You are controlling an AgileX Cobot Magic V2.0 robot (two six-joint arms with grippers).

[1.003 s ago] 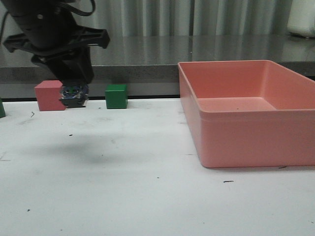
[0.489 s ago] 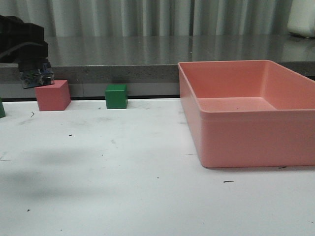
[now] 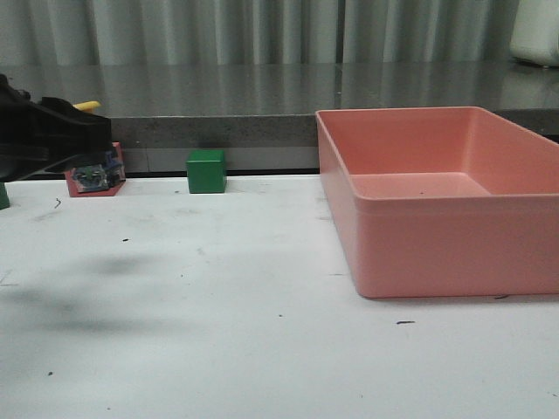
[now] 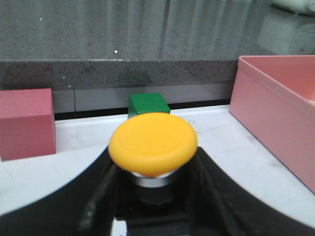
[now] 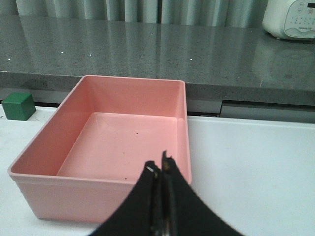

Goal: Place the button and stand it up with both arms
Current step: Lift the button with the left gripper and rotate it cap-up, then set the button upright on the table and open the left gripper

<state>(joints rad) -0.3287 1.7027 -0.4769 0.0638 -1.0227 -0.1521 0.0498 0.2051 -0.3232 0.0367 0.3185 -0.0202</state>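
The tray sits on the right half of the desk, with two cubes well to its left along the desk's far edge. The nearer cube stands apart from the far-left cube. The left pincer, gripping the button, is in front of that far-left cube.

Left gripper clamped, right gripper closed

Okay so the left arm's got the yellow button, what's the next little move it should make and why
Probably carry it rightward and lower toward bare table. The left gripper is clamped on the button, held above the surface at the far left edge, in front of the pink cube. The right gripper is shut, empty, in front of the pink bin.
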